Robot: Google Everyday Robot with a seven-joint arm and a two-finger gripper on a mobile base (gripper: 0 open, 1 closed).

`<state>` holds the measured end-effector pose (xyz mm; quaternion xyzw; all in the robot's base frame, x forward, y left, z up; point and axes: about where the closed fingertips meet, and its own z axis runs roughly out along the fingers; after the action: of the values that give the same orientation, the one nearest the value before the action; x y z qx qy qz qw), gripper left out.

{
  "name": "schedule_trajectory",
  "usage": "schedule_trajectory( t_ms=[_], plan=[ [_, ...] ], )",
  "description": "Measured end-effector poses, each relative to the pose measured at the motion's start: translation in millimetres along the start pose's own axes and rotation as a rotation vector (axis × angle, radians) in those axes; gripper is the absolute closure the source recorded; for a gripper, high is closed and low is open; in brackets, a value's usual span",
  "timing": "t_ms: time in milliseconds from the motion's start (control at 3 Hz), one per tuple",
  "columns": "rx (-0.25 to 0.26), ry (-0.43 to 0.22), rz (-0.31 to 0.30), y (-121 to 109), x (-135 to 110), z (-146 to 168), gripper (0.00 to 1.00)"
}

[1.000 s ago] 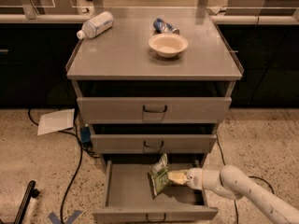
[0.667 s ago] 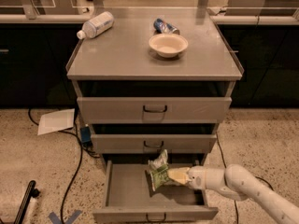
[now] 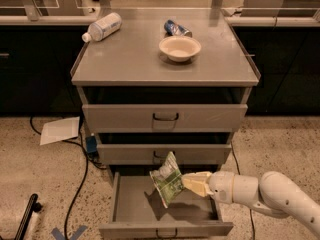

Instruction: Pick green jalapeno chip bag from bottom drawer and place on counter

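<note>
The green jalapeno chip bag [image 3: 167, 180], green with white patches, hangs tilted above the open bottom drawer [image 3: 135, 211]. My gripper [image 3: 187, 182] reaches in from the right on a white arm and is shut on the bag's right edge, holding it clear of the drawer floor. The bag's shadow falls on the drawer floor below it. The counter [image 3: 130, 59] is the grey cabinet top above the three drawers.
On the counter lie a clear plastic bottle [image 3: 102, 27] at back left, a small blue and silver can [image 3: 177, 28] and a cream bowl [image 3: 180, 48]. The two upper drawers [image 3: 165, 117] stand slightly ajar. Cables [image 3: 82, 174] and a white sheet [image 3: 60, 131] lie on the floor at left.
The gripper has lifted the chip bag up and a little to the left, off the drawer floor. The arm has risen with it.
</note>
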<state>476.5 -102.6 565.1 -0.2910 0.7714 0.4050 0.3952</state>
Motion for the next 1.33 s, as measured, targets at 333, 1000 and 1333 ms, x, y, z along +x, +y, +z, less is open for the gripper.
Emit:
schedule_trajectory(
  t_ms=[333,1000,1333],
  plan=[
    [0.043,-0.008,-0.105,38,-50,-28,1.00],
    [0.030,0.000,-0.159,55,-77,-43,1.00],
    [0.064,0.015,-0.278,83,-131,-70,1.00]
  ],
)
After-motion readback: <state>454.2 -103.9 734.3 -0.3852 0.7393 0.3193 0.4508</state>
